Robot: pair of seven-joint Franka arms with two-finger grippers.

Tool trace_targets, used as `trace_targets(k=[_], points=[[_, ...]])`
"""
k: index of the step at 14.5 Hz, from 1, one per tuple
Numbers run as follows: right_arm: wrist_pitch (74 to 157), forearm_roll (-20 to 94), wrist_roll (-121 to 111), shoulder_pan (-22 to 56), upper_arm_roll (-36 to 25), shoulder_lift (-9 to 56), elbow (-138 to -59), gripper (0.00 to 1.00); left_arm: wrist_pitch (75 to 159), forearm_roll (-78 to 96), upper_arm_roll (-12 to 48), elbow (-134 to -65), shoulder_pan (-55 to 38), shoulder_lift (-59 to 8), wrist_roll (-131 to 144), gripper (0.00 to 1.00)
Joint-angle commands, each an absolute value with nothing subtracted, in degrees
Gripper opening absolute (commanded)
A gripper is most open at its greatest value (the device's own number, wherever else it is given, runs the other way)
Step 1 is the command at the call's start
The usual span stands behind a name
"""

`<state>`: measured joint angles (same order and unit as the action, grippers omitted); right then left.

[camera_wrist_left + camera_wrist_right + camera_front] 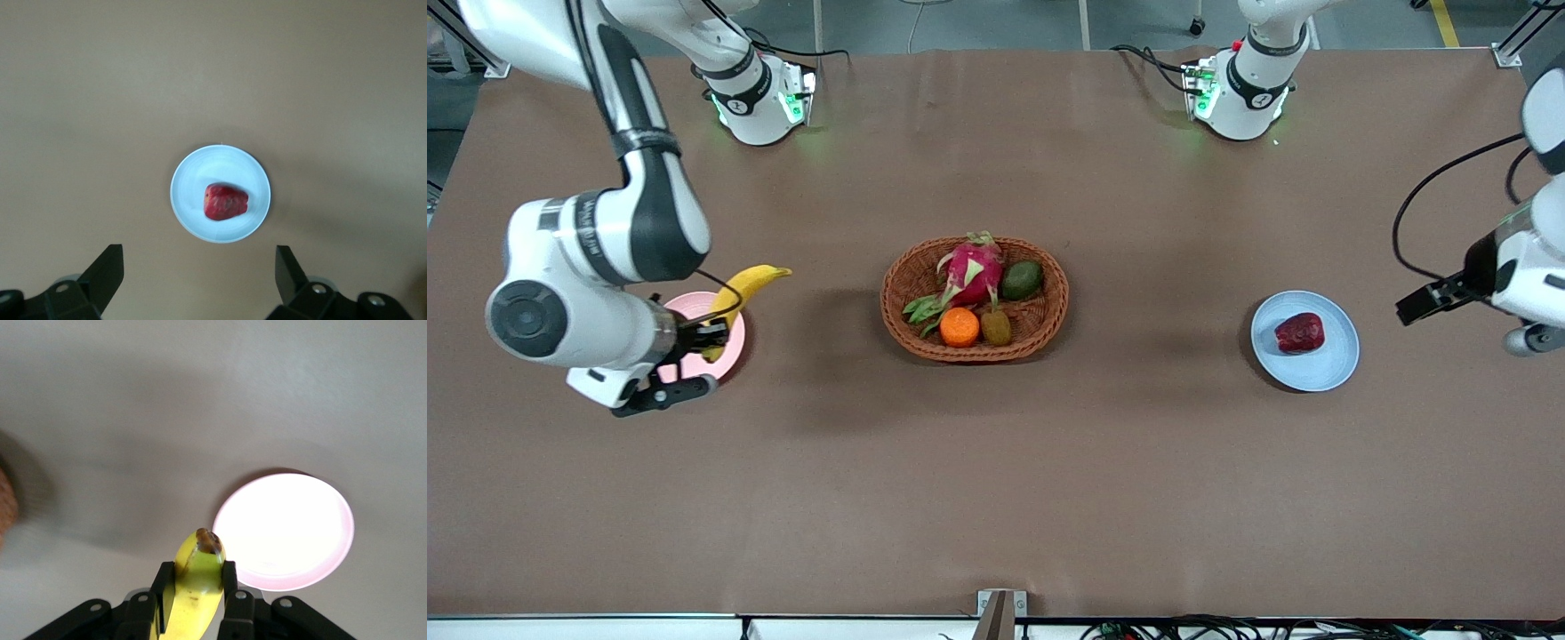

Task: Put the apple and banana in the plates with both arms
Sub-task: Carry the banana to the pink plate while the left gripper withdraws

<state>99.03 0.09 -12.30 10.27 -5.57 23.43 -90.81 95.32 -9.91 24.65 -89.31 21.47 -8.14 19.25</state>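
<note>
Half done: apple [1299, 332] sits on blue plate [1334, 369], left gripper [199, 275] jaws wide above; right gripper [704, 342] clamps banana [740, 297] over pink plate [734, 348].

No text legible — no labels, no numbers.

This is a robotics lab or test cell, not a home. Two white jointed arms are bolted at their bases [760, 102] [1240, 93] along one edge of a wide counter [996, 489] covered in plain brown sheeting, with green status lights glowing at each base. Black cables [1440, 191] trail from the arms, and more wiring [1227, 629] bunches along the counter's camera-side edge. Grey industrial flooring with a yellow line [1445, 22] shows past the base-side edge.
</note>
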Motion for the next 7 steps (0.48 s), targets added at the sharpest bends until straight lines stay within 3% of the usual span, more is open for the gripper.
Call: trace_targets(k=[1,4,7], points=[[99.40,-4.55,-18.00,6.17,-4.48,22.59,-92.90,0.02,88.61,-9.40,25.49,-82.81,21.71,-9.05,15.04,1.00],[102.90,-4.83,-22.32,2.65,-4.48,22.85,-96.22,0.02,85.78,-6.96,24.36,-80.95,20.58,-7.05,10.30,1.00],[108.44,-4.92,-22.32,1.85,-4.48,24.34,-98.43,0.02,83.42,-5.98,14.80,-81.30,11.11,-4.67,8.01,1.00]])
